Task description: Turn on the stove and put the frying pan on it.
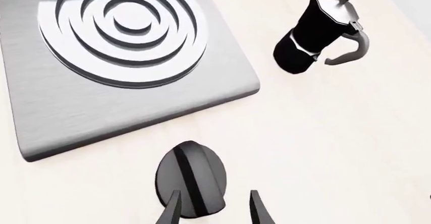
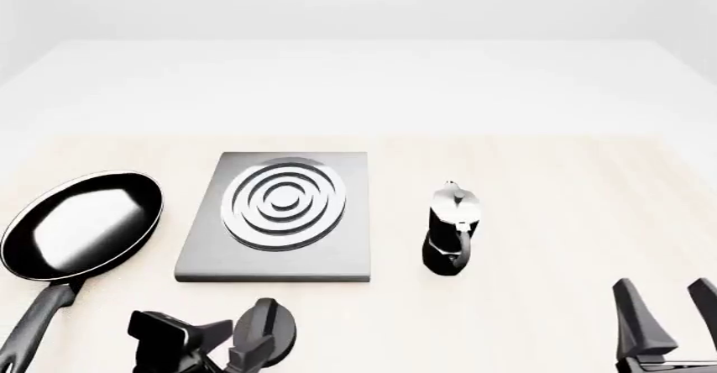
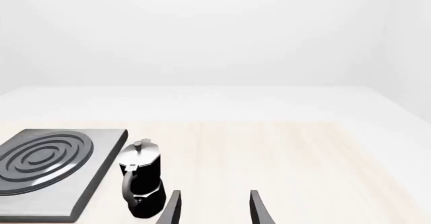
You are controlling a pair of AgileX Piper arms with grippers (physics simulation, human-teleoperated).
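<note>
**Reaching for the knob before the pan moves**

Closing in on the knob (image 1: pixel 192 178) is where we judge ourselves to be: our left tool (image 1: pixel 214 209) hangs over it with fingers apart, one tip across the knob's face, nothing clamped. The knob lies just on our side of the stove (image 2: pixel 336 255). The frying pan (image 2: pixel 81 224) rests on the bench (image 2: pixel 560 188) left of the stove. Our right tool (image 2: pixel 663 314) waits spread, well right of the stove. Next we must straddle the ridge, pinch and twist.

No text, label, brand, number or sign reads anywhere here; every surface in all three views shows up plain and unmarked.
</note>
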